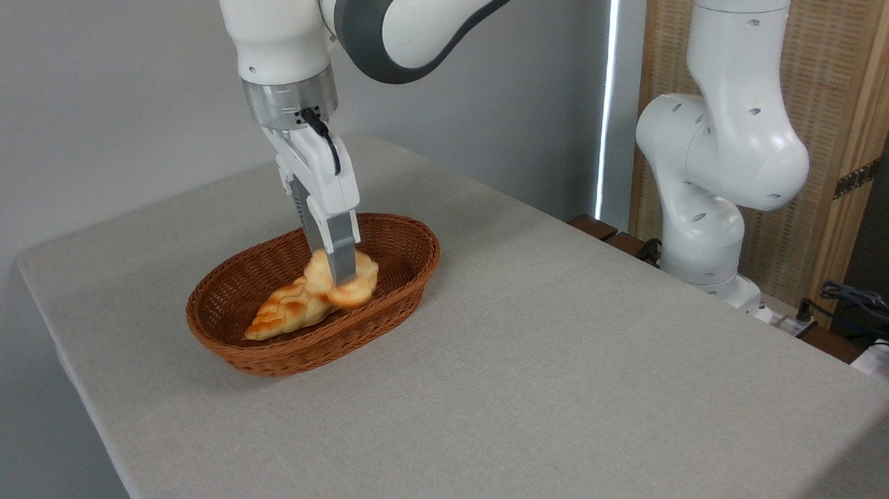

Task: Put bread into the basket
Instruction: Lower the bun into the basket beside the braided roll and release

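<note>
Here the gripper (336, 275) reaches down into the basket (406, 278), fingers opening to release the bread (361, 279). The near finger (339, 249) covers the bun's middle; the far one is mostly hidden. The bun sits inside, touching the braided loaf (288, 314). Arm's upper links are cut off at the top edge.

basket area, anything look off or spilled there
Nothing stands out. The basket sits flat on the table, the braided loaf lies inside it, and the gripper is releasing the round bun within the rim. No spills.
</note>
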Controlling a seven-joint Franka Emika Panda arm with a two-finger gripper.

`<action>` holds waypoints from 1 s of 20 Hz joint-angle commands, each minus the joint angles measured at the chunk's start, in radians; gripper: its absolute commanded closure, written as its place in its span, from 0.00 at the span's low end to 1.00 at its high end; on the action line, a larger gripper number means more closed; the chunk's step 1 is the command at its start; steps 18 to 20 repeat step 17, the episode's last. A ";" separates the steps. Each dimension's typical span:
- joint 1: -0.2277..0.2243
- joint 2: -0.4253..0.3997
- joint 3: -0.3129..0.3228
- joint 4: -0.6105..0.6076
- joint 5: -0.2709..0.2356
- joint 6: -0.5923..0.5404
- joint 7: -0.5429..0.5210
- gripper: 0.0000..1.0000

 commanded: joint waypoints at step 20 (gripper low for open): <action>0.013 -0.023 0.174 0.085 0.086 -0.008 0.007 0.00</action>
